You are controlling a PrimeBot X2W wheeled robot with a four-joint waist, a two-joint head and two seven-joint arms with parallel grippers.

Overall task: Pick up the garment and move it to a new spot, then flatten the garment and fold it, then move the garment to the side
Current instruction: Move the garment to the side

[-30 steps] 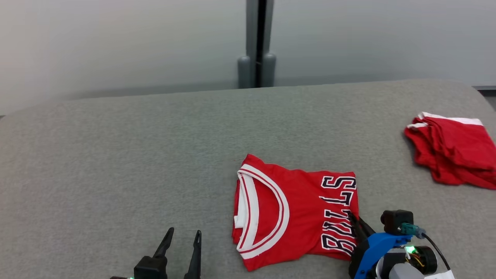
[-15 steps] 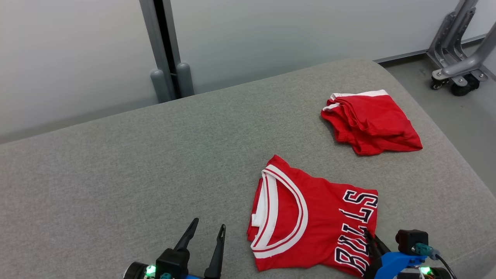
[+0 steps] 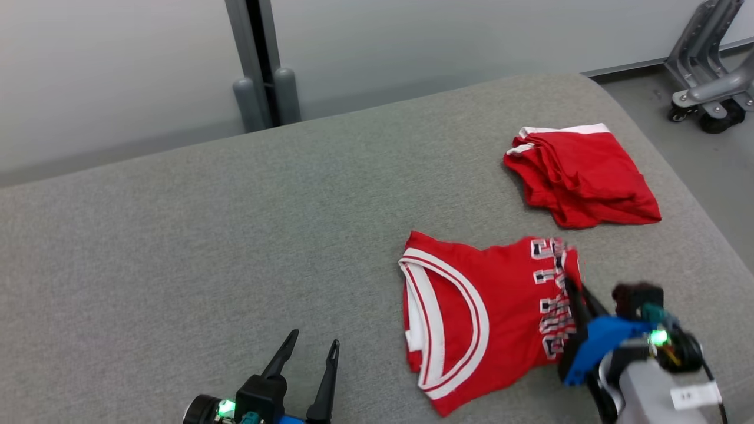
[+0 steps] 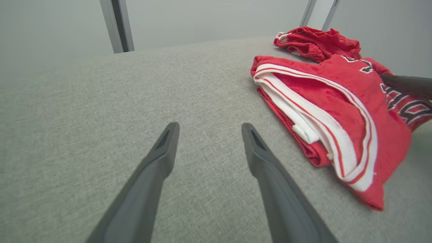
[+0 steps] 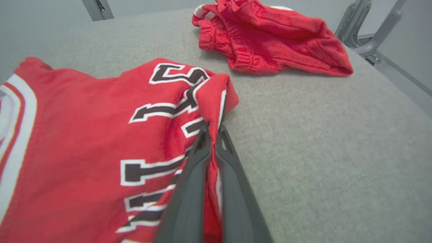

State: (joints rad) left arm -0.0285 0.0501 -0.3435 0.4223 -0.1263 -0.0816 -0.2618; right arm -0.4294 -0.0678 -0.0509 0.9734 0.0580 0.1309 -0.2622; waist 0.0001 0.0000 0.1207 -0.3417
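A folded red jersey [image 3: 471, 318] with white trim and dark lettering lies on the grey cushion [image 3: 177, 247]. My right gripper [image 3: 570, 282] is shut on the jersey's right edge, with cloth pinched between the fingers and bunched up over their tips [image 5: 211, 130]. The same jersey [image 4: 330, 111] lies at the right of the left wrist view, its white collar band facing me. My left gripper [image 3: 312, 347] stands open over bare cushion to the left of the jersey, nothing between its fingers [image 4: 162, 152].
A second red garment [image 3: 583, 176], crumpled with a white band, lies behind and to the right of the jersey, near the cushion's right edge. A grey wheeled metal frame [image 3: 707, 88] stands on the floor beyond that edge. A grey post [image 3: 259, 65] rises behind the cushion.
The head camera has swung to the right over the second. My right gripper has moved forward, dragging the jersey's lettered edge with it and bunching it. The left gripper has stayed open.
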